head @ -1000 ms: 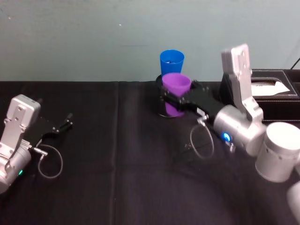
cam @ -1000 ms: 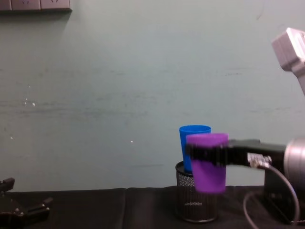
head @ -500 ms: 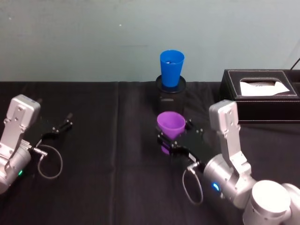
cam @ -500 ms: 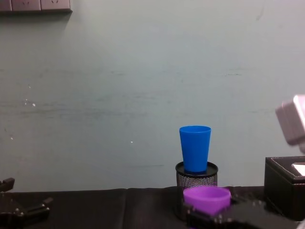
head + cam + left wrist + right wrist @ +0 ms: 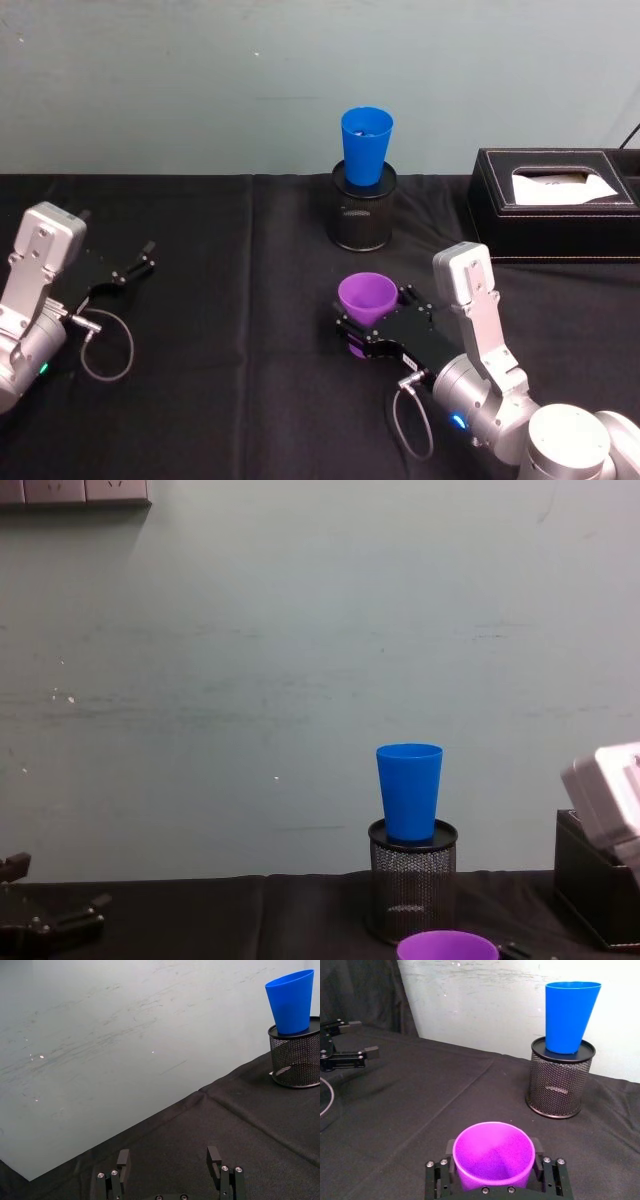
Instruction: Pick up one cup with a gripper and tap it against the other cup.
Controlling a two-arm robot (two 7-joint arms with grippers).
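The purple cup (image 5: 364, 302) stands upright between the fingers of my right gripper (image 5: 372, 326), low over the black cloth near the table's front. The right wrist view shows the purple cup (image 5: 492, 1156) with a finger opening on each side of it. The blue cup (image 5: 366, 146) sits upright on top of a black mesh holder (image 5: 363, 216) at the back centre, well beyond the purple one. It shows too as the blue cup (image 5: 409, 790) in the chest view and the blue cup (image 5: 570, 1014) in the right wrist view. My left gripper (image 5: 133, 268) rests open at the far left, holding nothing.
A black box (image 5: 553, 203) with a white tissue in its top stands at the back right. A grey-green wall rises right behind the table. Black cloth (image 5: 240, 330) covers the whole table between the two arms.
My right gripper has drawn the purple cup back from beside the blue cup, toward the front of the table and lower. The left arm has not moved.
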